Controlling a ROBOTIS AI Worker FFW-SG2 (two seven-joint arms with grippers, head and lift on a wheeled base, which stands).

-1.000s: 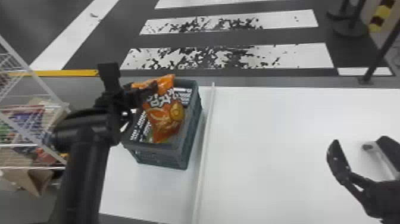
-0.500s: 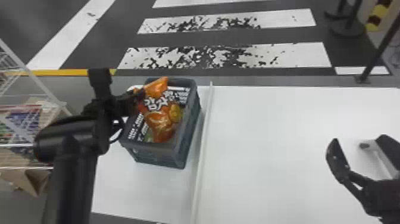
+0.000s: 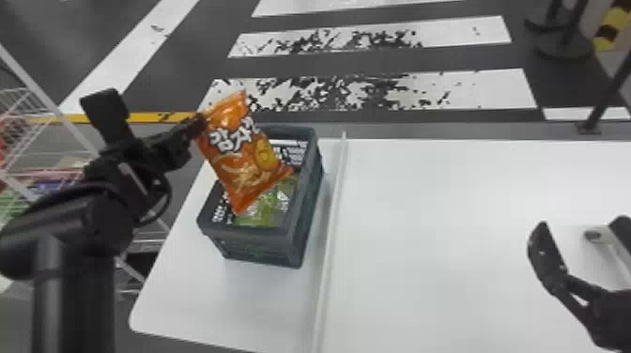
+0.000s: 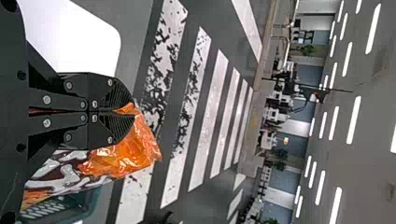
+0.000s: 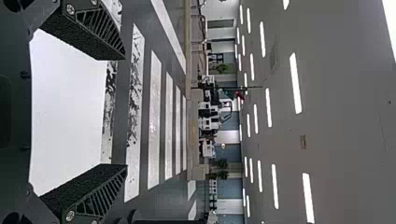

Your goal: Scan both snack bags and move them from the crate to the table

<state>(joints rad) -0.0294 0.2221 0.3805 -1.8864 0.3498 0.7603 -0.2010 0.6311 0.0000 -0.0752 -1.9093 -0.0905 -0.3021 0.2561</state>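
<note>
Bold white Korean lettering (image 3: 232, 139) runs across the front of the orange snack bag (image 3: 244, 180), toward ten o'clock from the head view's centre. The left wrist view shows part of it.

The head view looks forward and down on the table (image 3: 446, 234) from above, while the sideways-turned wrist views look from close behind the left gripper (image 3: 203, 121) and the right gripper (image 3: 582, 229) toward the far room (image 4: 293, 127), all three sharing the striped floor (image 3: 469, 89) beyond the table's far edge.
</note>
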